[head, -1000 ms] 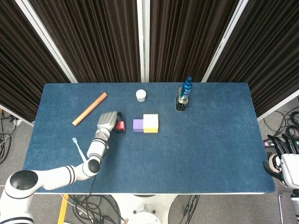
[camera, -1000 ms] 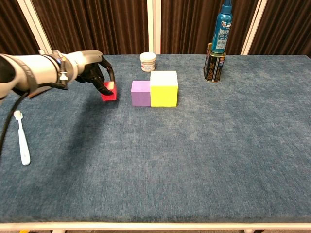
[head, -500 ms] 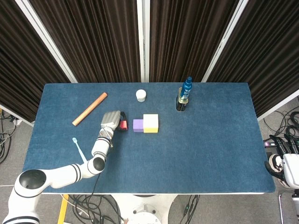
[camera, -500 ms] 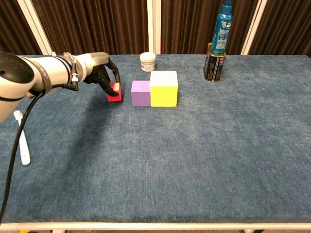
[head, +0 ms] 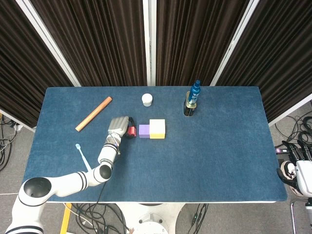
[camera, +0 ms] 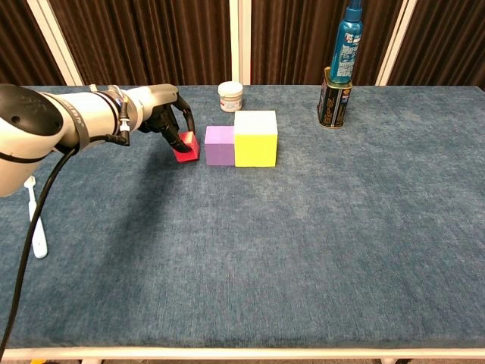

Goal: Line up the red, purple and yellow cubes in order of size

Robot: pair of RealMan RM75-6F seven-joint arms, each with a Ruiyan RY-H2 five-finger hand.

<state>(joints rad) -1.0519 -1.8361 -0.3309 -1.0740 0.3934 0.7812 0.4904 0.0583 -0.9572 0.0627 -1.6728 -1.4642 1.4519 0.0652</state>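
My left hand point(camera: 163, 119) point(head: 118, 127) holds the small red cube point(camera: 187, 147) point(head: 131, 131) between its fingers, just left of the purple cube point(camera: 220, 145) point(head: 144, 130) and nearly touching it. The purple cube sits flush against the larger yellow cube point(camera: 255, 138) point(head: 157, 128) on its right. All three stand in a row on the blue table point(camera: 303, 243). My right hand point(head: 296, 166) hangs off the table's right edge, its fingers apart and holding nothing, seen only in the head view.
A white jar point(camera: 230, 96) stands behind the cubes. A blue bottle on a dark can point(camera: 336, 83) is at the back right. A wooden stick point(head: 93, 113) lies at the back left and a toothbrush point(camera: 32, 220) near the left edge.
My left hand has carried the red cube rightward, from a gap away to right beside the purple cube. The right hand has barely moved.
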